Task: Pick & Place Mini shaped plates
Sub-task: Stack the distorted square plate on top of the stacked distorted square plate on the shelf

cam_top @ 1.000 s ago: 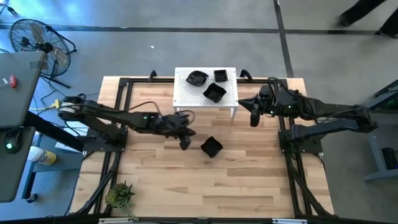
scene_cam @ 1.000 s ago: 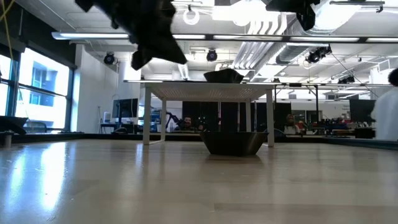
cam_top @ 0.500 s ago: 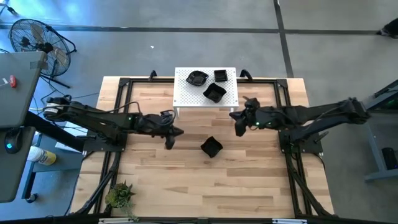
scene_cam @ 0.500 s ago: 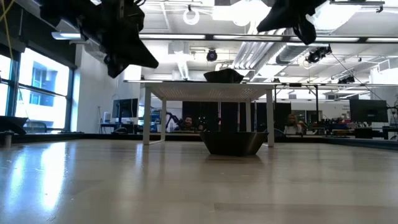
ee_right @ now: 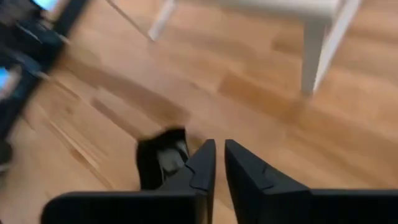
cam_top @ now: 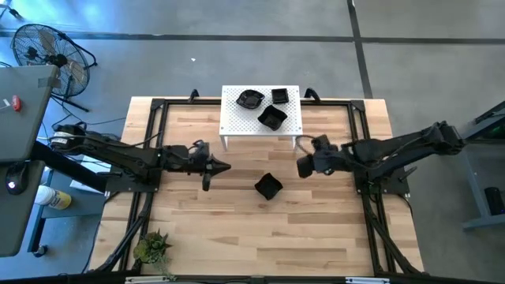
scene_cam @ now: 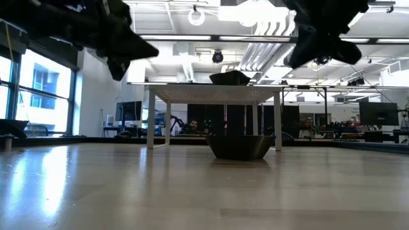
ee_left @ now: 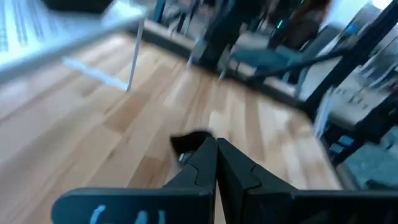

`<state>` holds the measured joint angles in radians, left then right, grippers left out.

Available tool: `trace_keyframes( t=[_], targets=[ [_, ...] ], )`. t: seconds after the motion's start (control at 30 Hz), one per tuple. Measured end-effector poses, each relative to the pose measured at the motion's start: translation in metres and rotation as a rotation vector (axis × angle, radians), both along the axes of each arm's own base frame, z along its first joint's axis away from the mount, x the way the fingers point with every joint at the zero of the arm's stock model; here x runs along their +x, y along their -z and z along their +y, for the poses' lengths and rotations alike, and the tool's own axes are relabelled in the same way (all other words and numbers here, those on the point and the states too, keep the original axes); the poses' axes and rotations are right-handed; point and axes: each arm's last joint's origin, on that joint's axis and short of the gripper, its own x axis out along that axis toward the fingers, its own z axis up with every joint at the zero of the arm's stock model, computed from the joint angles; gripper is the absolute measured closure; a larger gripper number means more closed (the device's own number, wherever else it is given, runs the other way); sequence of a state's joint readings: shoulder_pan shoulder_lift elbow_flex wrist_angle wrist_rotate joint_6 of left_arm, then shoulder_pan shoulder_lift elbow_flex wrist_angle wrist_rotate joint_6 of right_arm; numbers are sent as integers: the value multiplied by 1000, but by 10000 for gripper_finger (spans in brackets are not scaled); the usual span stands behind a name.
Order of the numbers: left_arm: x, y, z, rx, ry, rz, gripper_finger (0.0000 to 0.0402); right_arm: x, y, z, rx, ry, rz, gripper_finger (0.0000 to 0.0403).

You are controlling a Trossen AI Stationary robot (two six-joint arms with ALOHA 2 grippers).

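3 plates sit on the rack; 1 plate left on the table, between my arms. Left jaws pressed together, empty. Right jaws nearly closed, empty, near that plate. I'd say approx. 3/4 done.

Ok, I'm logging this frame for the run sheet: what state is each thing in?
Left gripper: shut, empty, above the table.
Right gripper: nearly shut, empty, above the table.
Plate on table: upright, untouched, between both grippers.
Three plates on rack: placed.
White rack: standing on its legs.
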<state>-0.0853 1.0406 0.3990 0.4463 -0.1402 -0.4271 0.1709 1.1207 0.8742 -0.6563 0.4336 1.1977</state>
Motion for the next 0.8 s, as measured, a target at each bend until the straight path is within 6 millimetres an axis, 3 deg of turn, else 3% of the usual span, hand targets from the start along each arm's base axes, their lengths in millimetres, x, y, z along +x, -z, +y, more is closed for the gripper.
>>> trace_keyframes(
  t=[0.33, 0.6, 0.8],
  targets=[
    [-24, 11, 6, 26, -138, -32, 402, 45, 52, 9, 183, -30, 142, 303],
    [-26, 13, 6, 40, -138, 5, 401, 84, 108, 18, 285, -62, 180, 303],
    [-26, 13, 6, 40, -138, 5, 401, 91, 127, 19, 265, -46, 207, 327]
  ],
)
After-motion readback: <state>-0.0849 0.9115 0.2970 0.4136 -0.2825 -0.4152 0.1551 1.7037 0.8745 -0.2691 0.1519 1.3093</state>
